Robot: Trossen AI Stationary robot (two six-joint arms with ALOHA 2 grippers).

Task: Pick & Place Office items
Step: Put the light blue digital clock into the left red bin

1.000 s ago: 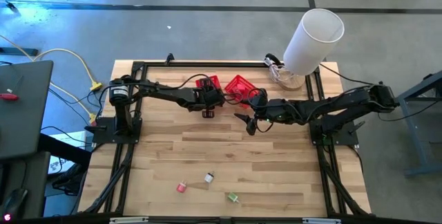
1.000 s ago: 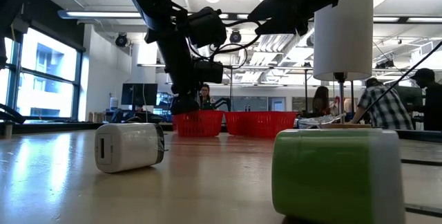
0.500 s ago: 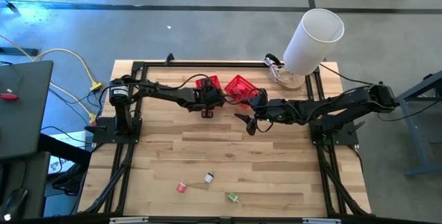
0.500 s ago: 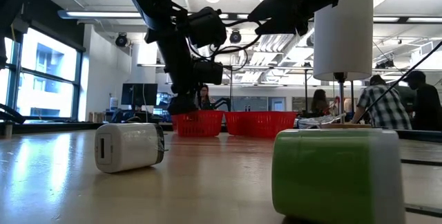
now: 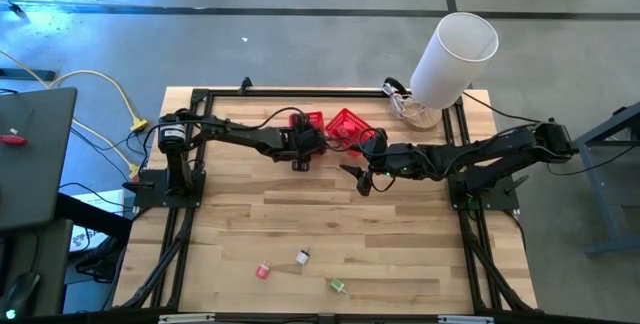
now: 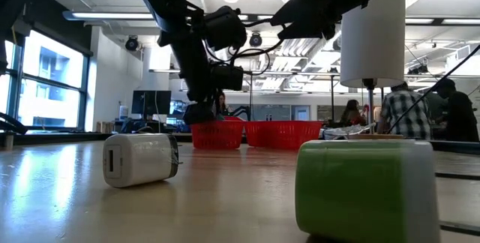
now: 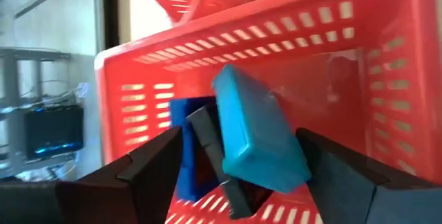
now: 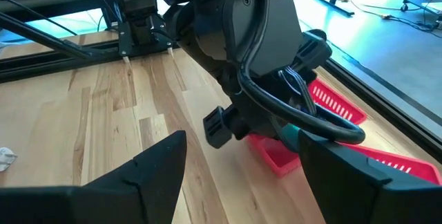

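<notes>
My left gripper (image 7: pixel 240 134) hangs open over the left red mesh basket (image 5: pixel 303 119), seen in the low view as the basket (image 6: pixel 216 133). A teal block (image 7: pixel 255 127) sits tilted between its fingers, inside the basket's walls, beside a blue item (image 7: pixel 190 151) and a dark flat piece (image 7: pixel 210 148). My right gripper (image 5: pixel 360 179) waits open to the right of it, above bare table, with nothing between its fingers. A pink-red item (image 5: pixel 263 271), a whitish item (image 5: pixel 302 256) and a green item (image 5: pixel 337 285) lie on the table near its front edge. My left gripper has a finger on either side of the teal block (image 7: pixel 276 162), coming slanting down from the left side into the basket. Whether either finger (image 7: pixel 324 169) touches the block I cannot tell.
A second red basket (image 5: pixel 347 126) stands just right of the first. A big white cylinder (image 5: pixel 455 56) stands at the far right corner. In the low view the whitish item (image 6: pixel 141 159) and the green item (image 6: pixel 365 187) loom close. People sit in the room behind.
</notes>
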